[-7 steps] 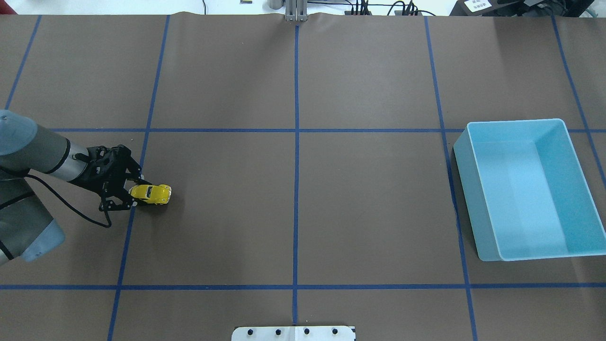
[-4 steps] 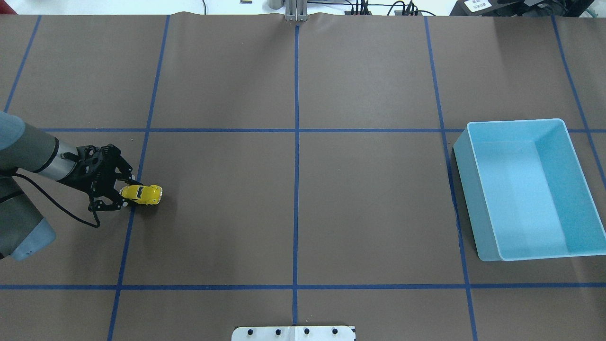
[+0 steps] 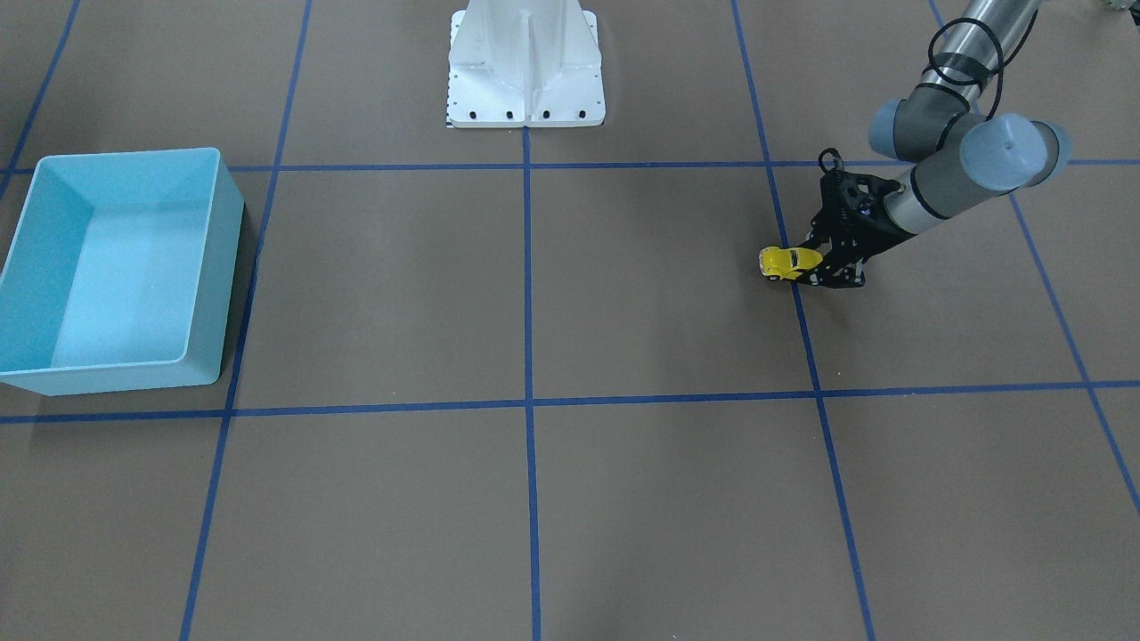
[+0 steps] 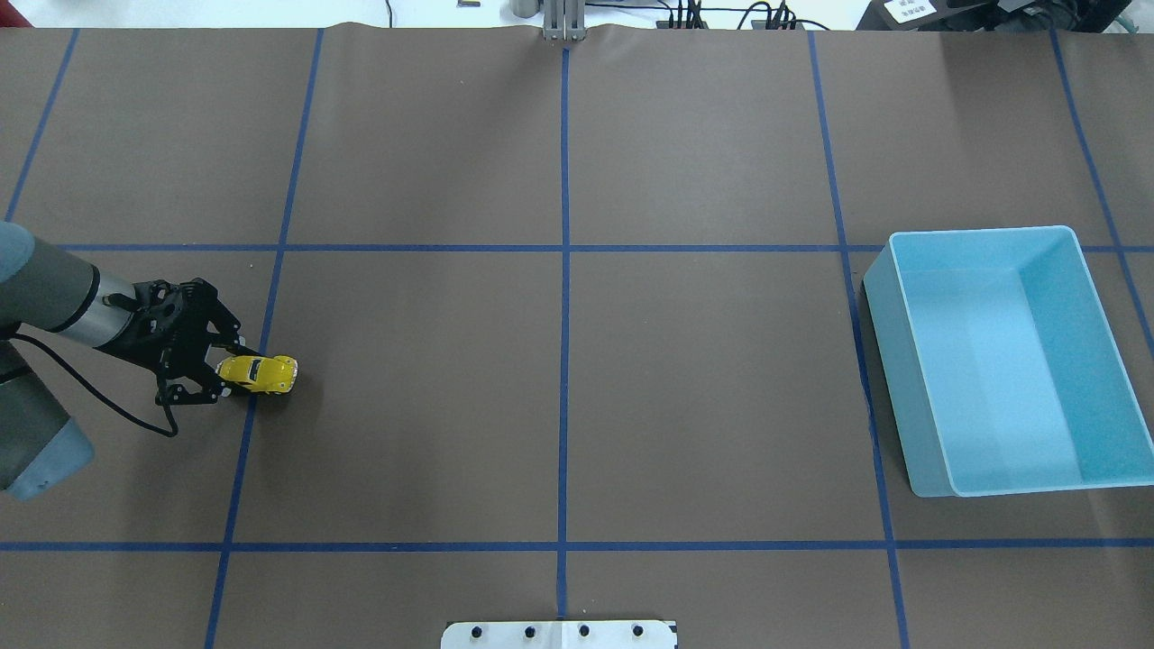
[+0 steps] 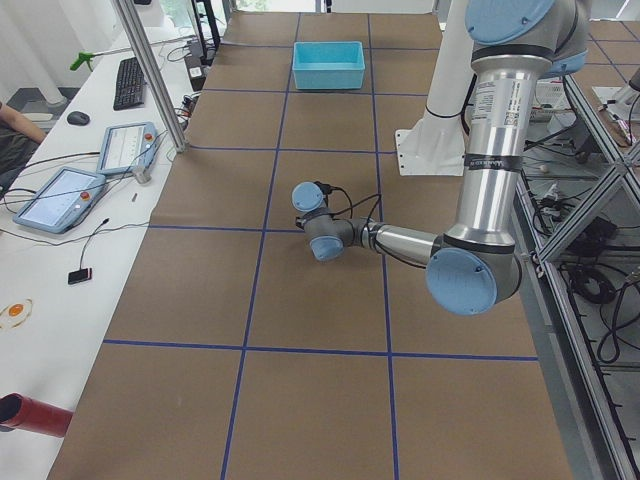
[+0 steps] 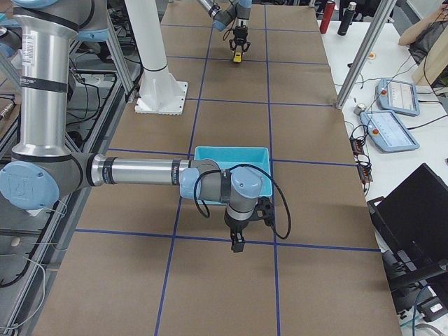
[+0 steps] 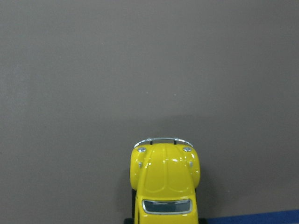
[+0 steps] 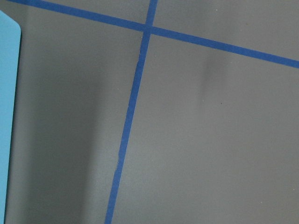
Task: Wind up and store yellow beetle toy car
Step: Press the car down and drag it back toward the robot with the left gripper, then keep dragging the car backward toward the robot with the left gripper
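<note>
On the brown table's (image 4: 406, 406) left side, the left end effector (image 4: 231, 375) pinches the rear of the tiny glossy yellow beetle toy car (image 4: 266, 372), wheels down, so I'd guess wind-up's underway, with drop-off in the far-off light blue plastic bin (image 4: 888, 379) not done yet.

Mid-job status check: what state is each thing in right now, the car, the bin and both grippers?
yellow toy car: wheels down on the table, rear end clamped.
left gripper: shut on the car.
right gripper: hangs beside the bin; open or shut, cannot tell.
blue bin: upright, open top, car not in it.
</note>
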Controlling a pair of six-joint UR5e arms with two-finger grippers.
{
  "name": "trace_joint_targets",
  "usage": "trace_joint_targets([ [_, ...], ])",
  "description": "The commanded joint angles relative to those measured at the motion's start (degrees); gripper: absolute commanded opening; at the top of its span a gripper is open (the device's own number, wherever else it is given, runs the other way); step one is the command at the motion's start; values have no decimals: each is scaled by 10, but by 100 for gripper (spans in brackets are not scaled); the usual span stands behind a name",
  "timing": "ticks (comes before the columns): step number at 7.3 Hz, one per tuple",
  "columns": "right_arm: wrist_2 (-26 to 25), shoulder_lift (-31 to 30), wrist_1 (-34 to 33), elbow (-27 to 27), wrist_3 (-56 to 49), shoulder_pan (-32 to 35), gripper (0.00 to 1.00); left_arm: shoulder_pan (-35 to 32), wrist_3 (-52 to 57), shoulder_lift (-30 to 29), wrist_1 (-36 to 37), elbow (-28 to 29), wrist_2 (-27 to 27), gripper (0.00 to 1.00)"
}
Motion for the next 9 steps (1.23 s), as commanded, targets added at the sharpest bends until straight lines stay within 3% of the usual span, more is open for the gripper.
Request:
trace_joint_targets([
  [1, 0, 0, 0, 0, 0, 0, 99, -1, 1, 12, 0, -1, -1, 0],
  [9, 0, 1, 0, 1, 0, 0, 99, -26, 5, 36, 0, 1, -19, 0],
])
